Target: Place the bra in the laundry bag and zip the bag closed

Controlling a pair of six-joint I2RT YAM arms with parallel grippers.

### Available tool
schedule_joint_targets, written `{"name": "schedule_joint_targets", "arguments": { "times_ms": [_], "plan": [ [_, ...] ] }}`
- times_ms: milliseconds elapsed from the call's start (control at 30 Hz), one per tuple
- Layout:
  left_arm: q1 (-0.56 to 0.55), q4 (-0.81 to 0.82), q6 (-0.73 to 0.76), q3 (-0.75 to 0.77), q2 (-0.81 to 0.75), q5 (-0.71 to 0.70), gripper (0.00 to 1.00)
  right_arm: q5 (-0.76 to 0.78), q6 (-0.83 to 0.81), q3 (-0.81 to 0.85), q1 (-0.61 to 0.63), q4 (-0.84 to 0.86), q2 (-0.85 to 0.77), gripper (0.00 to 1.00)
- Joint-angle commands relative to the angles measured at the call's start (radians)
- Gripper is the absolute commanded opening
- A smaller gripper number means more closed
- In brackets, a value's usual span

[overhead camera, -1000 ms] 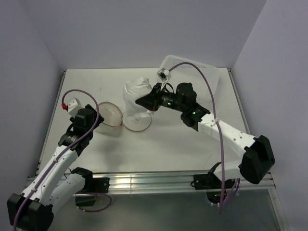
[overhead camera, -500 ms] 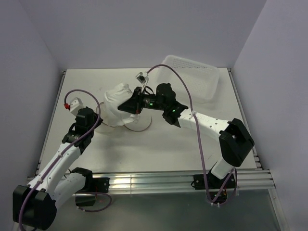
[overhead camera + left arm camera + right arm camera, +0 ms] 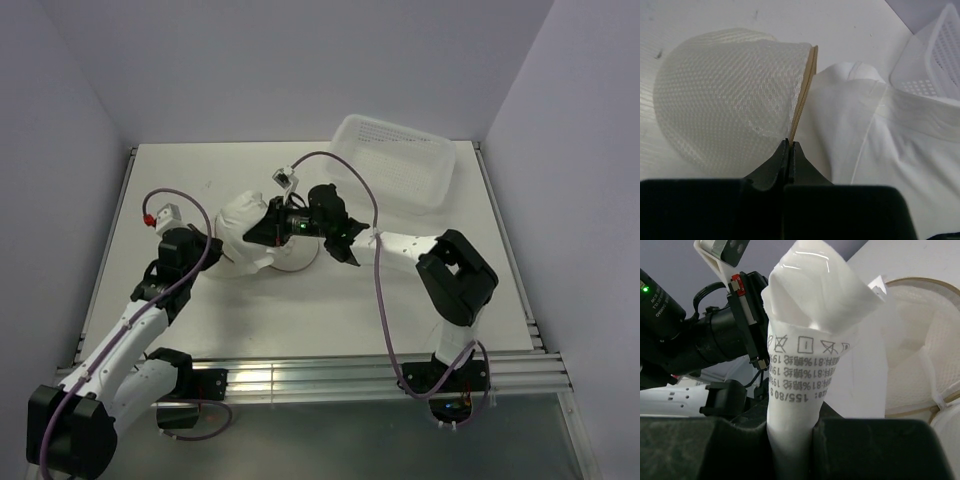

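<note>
The bra is a bunched white garment hanging over the left half of the laundry bag. My right gripper is shut on it. In the right wrist view the bra's printed care label is clamped between the jaws of that gripper, and the open mesh laundry bag lies to the right. My left gripper is shut on the bag's beige zip rim. In the left wrist view its tips pinch that rim, with mesh to the left and the bra to the right.
A white perforated plastic basket stands at the back right of the table. It also shows at the top right of the left wrist view as the basket. Purple walls close in the sides and back.
My right gripper has carried the bra leftward over the laundry bag toward the left gripper. My left gripper has closed on the bag's beige rim.
</note>
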Motion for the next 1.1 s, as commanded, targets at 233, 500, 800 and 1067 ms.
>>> {"name": "schedule_joint_targets", "arguments": {
  "times_ms": [233,500,800,1067],
  "plan": [
    [-0.258,0.124,-0.083,0.063,0.028,0.116,0.0,0.139,-0.115,-0.21,-0.031,-0.019,-0.295,0.0],
    [-0.274,0.156,-0.123,-0.035,-0.053,0.139,0.0,0.12,-0.161,-0.253,-0.038,-0.059,-0.308,0.0],
    [-0.272,0.04,-0.079,-0.137,-0.161,0.075,0.0,-0.011,-0.116,-0.148,-0.066,0.03,-0.091,0.0],
    [-0.27,0.018,-0.045,-0.15,-0.188,0.024,0.0,0.034,-0.149,-0.043,-0.022,-0.12,-0.039,0.0]
  ]
}}
